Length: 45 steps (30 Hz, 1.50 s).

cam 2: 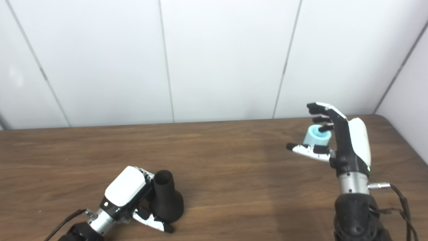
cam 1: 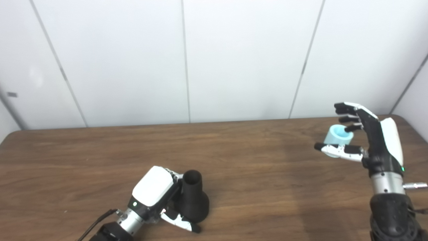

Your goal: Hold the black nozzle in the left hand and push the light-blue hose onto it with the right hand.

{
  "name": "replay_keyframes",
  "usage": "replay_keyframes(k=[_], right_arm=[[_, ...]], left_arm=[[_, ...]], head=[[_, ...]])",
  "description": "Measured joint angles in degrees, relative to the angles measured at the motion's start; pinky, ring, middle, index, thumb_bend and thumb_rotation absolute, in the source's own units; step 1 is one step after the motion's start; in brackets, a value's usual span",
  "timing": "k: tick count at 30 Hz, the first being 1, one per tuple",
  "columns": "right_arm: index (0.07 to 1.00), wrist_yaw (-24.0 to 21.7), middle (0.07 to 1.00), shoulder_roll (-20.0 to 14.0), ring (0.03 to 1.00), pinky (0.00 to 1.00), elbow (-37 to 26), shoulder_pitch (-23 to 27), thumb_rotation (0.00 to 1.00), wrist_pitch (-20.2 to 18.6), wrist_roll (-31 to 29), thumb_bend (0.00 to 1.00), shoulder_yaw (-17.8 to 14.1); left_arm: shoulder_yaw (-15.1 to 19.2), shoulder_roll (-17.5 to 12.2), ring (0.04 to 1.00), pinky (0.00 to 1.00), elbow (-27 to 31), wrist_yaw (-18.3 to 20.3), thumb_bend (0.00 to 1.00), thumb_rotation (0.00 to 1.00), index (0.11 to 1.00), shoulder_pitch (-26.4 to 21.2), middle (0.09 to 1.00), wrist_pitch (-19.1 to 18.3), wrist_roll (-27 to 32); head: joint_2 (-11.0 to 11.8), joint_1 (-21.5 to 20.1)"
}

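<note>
The black nozzle (cam 1: 195,197) stands on the wooden table (cam 1: 254,174) near the front left, narrow mouth up and wide base down. My left hand (cam 1: 157,190) presses against its left side. The fingers curl at its neck and are partly hidden, and the thumb lies along the front of the base. A short light-blue hose (cam 1: 337,139) stands far right with its open end up. My right hand (cam 1: 364,137) is upright around it, with fingers spread above and behind it and the thumb stretched in front. The fingers are not closed on the hose.
White wall panels rise behind the table's far edge. The table's rounded right corner (cam 2: 398,124) lies just beyond my right hand. A stretch of bare wood separates the two hands.
</note>
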State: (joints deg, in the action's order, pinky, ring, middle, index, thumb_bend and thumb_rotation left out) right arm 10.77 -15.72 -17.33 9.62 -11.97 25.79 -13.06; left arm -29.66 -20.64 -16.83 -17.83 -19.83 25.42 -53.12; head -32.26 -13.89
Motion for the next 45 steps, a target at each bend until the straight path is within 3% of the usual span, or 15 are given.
replay_keyframes(k=[3, 6, 13, 20, 27, 36, 45], right_arm=[[0.853, 3.7, 0.844, 0.93, 0.82, 0.71, 4.92, 0.76, 0.28, 5.19, -3.3, 0.94, -2.63], [0.902, 5.95, 0.893, 1.38, 0.875, 0.77, 8.19, 1.44, 0.32, 7.72, -5.6, 0.94, -4.04], [0.949, 8.24, 0.939, 1.79, 0.949, 0.91, 15.4, 3.51, 0.39, 9.27, -7.94, 0.94, -5.28], [0.939, 11.09, 0.943, 1.98, 0.941, 0.9, 24.4, 6.95, 0.4, 9.17, -8.57, 0.97, -5.27], [0.937, 11.3, 0.946, 1.83, 0.936, 0.89, 30.98, 8.79, 0.33, 8.43, -12.01, 0.92, -5.26], [0.928, 12.75, 0.898, 2.06, 0.875, 0.8, 40.92, 9.29, 0.3, 13.13, -14.53, 0.94, -4.11], [0.906, 13.94, 0.891, 0.52, 0.863, 0.79, 49.52, 13.35, 0.29, 17.32, -15.4, 0.95, -2.02]], left_arm=[[-0.74, 0.15, 0.122, 0.07, -0.28, -0.58, 0.52, 0.04, 0.481, -0.3, 0.186, 0.29, -0.99], [-1.32, 0.23, 0.124, 0.07, -0.46, -1.42, 0.52, 0.04, 0.481, -0.56, 0.191, 0.36, -1.51], [-2.36, 0.24, 0.128, 0.08, -0.8, -2.09, 0.52, 0.04, 0.481, -0.99, 0.198, 0.39, -1.64], [-4.47, 0.07, 0.148, 0.1, -1.36, -3.65, 0.52, 0.04, 0.482, -1.9, 0.234, 0.4, -1.66], [-7.12, -0.6, 0.149, 0.1, -2.02, -6.12, 0.52, 0.04, 0.482, -2.88, 0.233, 0.44, -1.62], [-7.65, -0.95, 0.136, 0.08, -2.01, -6.51, 0.52, 0.04, 0.482, -2.94, 0.217, 0.45, -1.39], [-7.33, -1.61, 0.133, 0.08, -1.67, -5.92, 0.52, 0.04, 0.482, -2.57, 0.215, 0.45, -0.92]], head=[[-0.09, -0.35], [0.0, -1.23], [0.26, -4.57], [0.35, -5.27], [0.26, -5.45], [0.0, -5.01], [-0.44, -4.75]])
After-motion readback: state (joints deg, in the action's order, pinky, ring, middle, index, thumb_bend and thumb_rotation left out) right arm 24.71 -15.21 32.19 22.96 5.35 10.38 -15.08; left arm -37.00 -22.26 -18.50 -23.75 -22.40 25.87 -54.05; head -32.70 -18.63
